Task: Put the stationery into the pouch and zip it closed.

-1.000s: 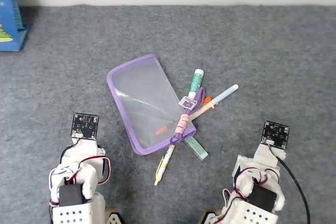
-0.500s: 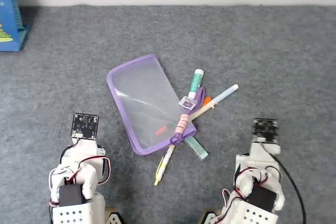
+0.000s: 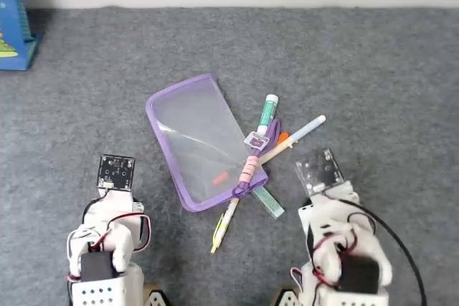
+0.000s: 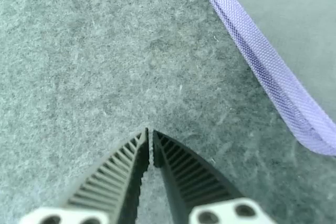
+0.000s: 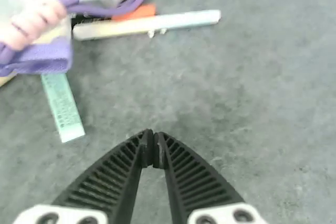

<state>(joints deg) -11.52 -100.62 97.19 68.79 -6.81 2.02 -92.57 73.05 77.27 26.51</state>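
Grey table (image 3: 373, 62): the high view takes in the whole layout; the wrist views give close detail of the jaws.

Pouch (image 3: 197, 141): clear with purple edging, lying flat at the centre of the table. The high view shows its full outline. The left wrist view shows one stretch of the purple edge (image 4: 262, 61). A small red piece (image 3: 220, 178) shows through the clear face near the end towards the arms. Whether the zip is open cannot be told.

Left gripper (image 4: 150, 137): jaws together, holding nothing, over bare table near the pouch edge. Right gripper (image 5: 153, 139): jaws together, holding nothing, over bare table near the stationery.

Stationery: all outside the pouch, crossed in a heap along its right edge.
- White pen (image 3: 297, 135), angled away from the pouch.
- Green-banded pen (image 3: 267, 114), at the far end of the heap.
- Yellow pen (image 3: 225, 223), sticking out towards the arms.
- Green ruler (image 3: 270, 203); the right wrist view shows its printed face (image 5: 62, 107).
- Purple strap (image 3: 251, 163), lying over the pens; the right wrist view shows its pink beads (image 5: 31, 19).
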